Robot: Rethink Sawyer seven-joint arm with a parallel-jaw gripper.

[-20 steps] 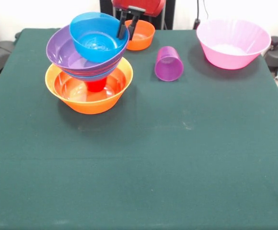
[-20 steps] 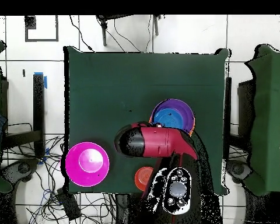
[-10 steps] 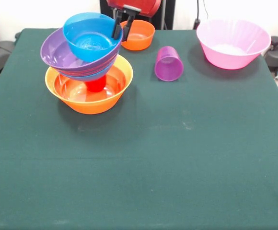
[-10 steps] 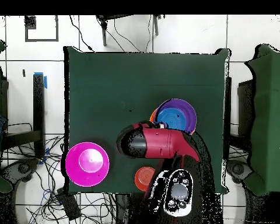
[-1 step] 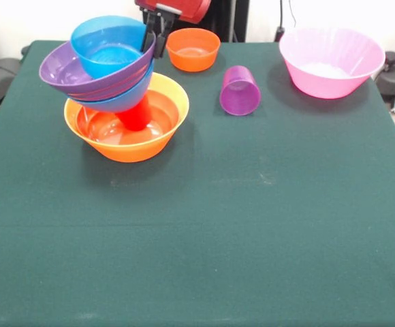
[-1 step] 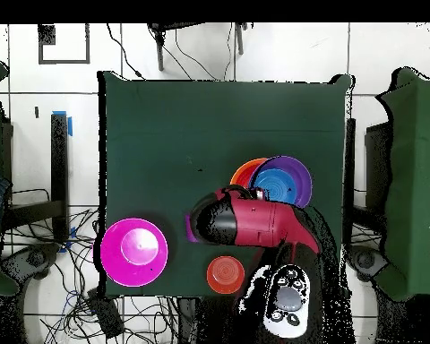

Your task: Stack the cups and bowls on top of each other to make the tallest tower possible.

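Pincer [image 5: 152, 35] pinching purple bowl [image 5: 109, 45] rim, arm cropped

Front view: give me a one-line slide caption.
Gripper at the purple bowl's rim, tower leaning off the red cup in the large orange bowl.

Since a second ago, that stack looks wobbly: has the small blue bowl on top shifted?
Yes. The small blue bowl moved left, away from the small orange bowl, tilting the tower.
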